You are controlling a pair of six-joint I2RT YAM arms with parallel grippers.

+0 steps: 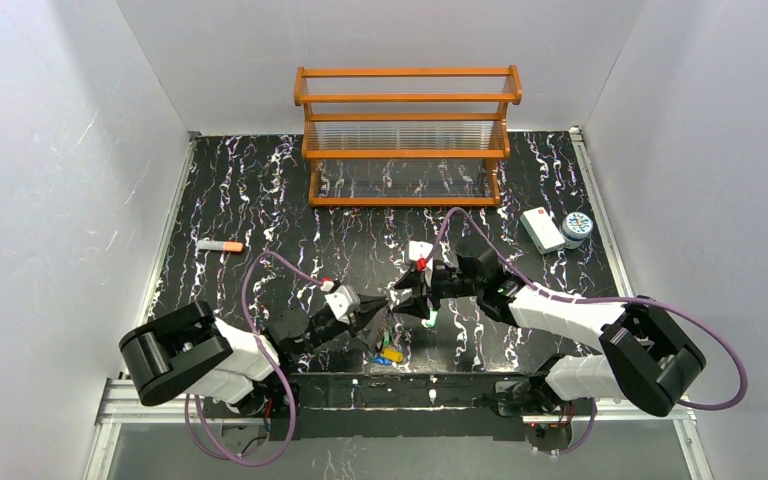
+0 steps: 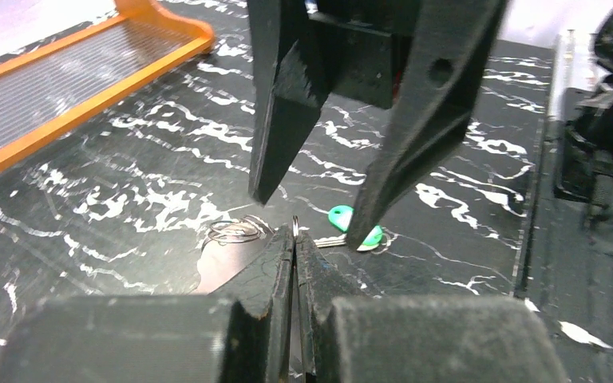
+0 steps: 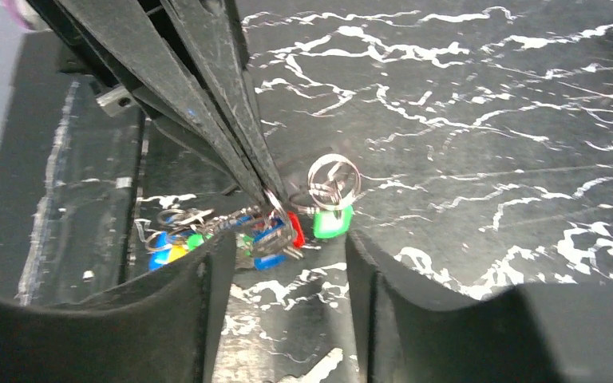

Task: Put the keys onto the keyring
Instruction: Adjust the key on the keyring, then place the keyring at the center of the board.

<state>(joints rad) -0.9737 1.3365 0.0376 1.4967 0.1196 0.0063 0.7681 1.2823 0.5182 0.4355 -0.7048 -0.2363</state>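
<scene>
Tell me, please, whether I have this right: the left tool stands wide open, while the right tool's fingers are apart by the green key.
The left tool is shut, pinching the thin wire of the keyring, as the left wrist view shows. The right tool does have its fingers apart by the green key.

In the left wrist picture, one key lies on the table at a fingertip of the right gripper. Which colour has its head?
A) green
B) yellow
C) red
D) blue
A: the key lying on the table at a fingertip of the right gripper has a green plastic head.
</scene>
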